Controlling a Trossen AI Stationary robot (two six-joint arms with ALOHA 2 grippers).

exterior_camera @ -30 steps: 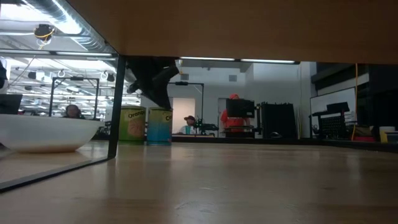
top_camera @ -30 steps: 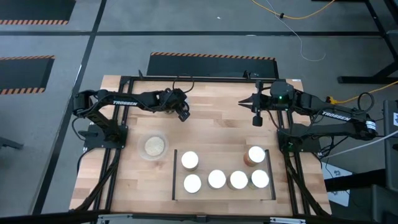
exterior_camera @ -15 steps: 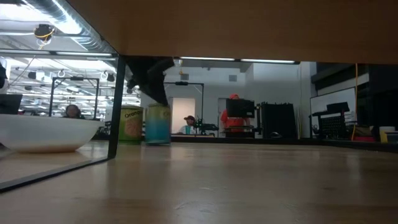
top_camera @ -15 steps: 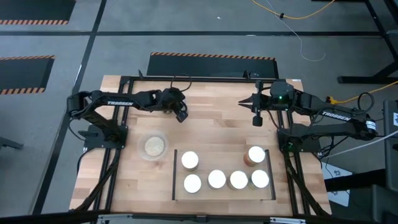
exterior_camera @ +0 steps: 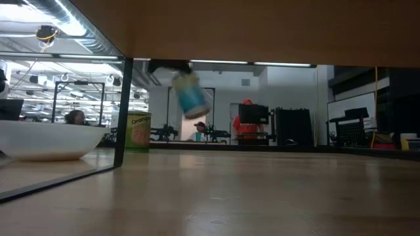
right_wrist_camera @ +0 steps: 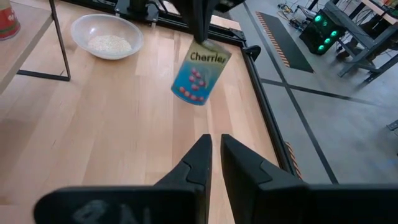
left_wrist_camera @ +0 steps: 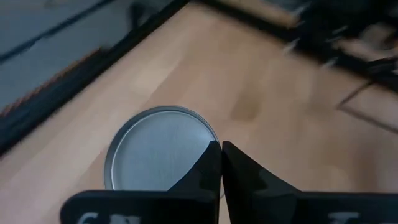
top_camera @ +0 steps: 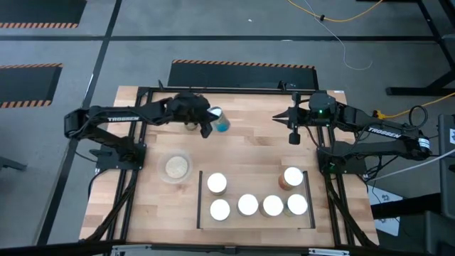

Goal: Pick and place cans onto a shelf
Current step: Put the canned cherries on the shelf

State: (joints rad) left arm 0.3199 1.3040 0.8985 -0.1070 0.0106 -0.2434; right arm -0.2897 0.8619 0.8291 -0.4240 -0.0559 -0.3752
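Note:
My left gripper (top_camera: pixel 207 129) is shut on a blue can (top_camera: pixel 222 124) labelled with cherries (right_wrist_camera: pixel 199 78), above the table's far middle. In the low view the can (exterior_camera: pixel 190 93) hangs tilted, clear of the wood. An orange can (exterior_camera: pixel 138 131) stands on its base on the table to the left of it. Several cans with white tops (top_camera: pixel 247 205) stand on the light-wood shelf (top_camera: pixel 252 181) between its two black bars, at the near right. My right gripper (top_camera: pixel 293 136) waits above the far right, its fingers (right_wrist_camera: pixel 213 146) nearly together with nothing between them. My left gripper pinches the blue can at the edge of its silver top (left_wrist_camera: pixel 208 147), and the fingertips hide the exact spot. The fingers (right_wrist_camera: pixel 199 25) come at it slanting down from the table's left side. The can hangs below them, tilted, lifted clear of the table.
A clear dish of beige grains (top_camera: pixel 176 168) sits left of the shelf. A black metal frame (top_camera: pixel 142 92) rims the table, and one upright post (exterior_camera: pixel 121 111) shows in the low view. Bare wood (top_camera: pixel 249 142) lies between the two grippers and the shelf.
My left gripper has risen and tipped its fingers upward, taking the blue can with it. The can stood upright beside the orange can; it now hangs tilted and clear of the table. The orange can has stayed where it was.

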